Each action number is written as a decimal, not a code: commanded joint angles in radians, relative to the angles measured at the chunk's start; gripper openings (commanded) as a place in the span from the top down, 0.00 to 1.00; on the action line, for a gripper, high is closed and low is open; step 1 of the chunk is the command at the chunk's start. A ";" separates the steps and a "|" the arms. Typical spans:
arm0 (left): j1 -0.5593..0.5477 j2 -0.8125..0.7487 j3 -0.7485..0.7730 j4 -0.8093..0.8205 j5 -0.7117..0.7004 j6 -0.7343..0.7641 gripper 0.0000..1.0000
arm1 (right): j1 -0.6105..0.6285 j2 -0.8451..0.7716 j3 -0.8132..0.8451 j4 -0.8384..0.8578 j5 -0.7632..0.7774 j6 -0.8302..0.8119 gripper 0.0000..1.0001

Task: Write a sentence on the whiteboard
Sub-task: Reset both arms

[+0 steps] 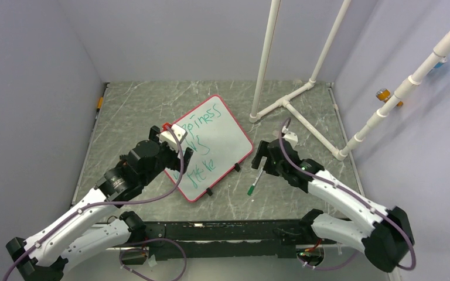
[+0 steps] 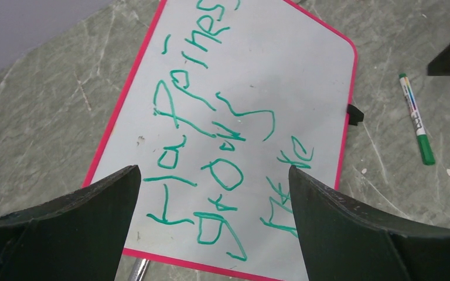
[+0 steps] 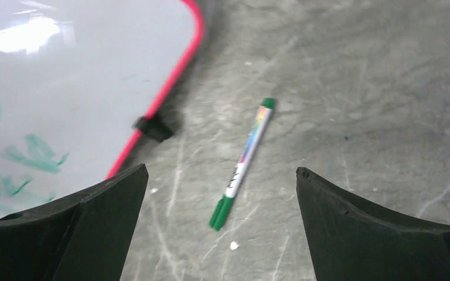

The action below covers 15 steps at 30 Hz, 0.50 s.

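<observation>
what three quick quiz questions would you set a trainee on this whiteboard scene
1. True or false: the green-capped white marker pen lies on top of the white rectangular whiteboard with the red-pink frame.
2. What colour is the handwritten sentence on the board? A) red B) green C) black
3. Fill in: the right claw hangs over the pen with its jaws ____, holding nothing.

Key: 1 false, the pen lies on the grey marbled tabletop beside the board; 2 B; 3 open.
</observation>
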 commanded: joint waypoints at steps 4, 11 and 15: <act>0.003 -0.038 0.043 -0.010 -0.114 -0.071 0.01 | -0.001 -0.192 0.123 0.041 -0.249 -0.251 0.00; 0.004 -0.096 0.147 -0.193 -0.189 -0.115 0.01 | 0.000 -0.270 0.236 -0.056 -0.255 -0.252 0.00; 0.004 -0.154 0.200 -0.296 -0.221 -0.133 0.01 | -0.002 -0.326 0.238 -0.045 -0.287 -0.245 0.00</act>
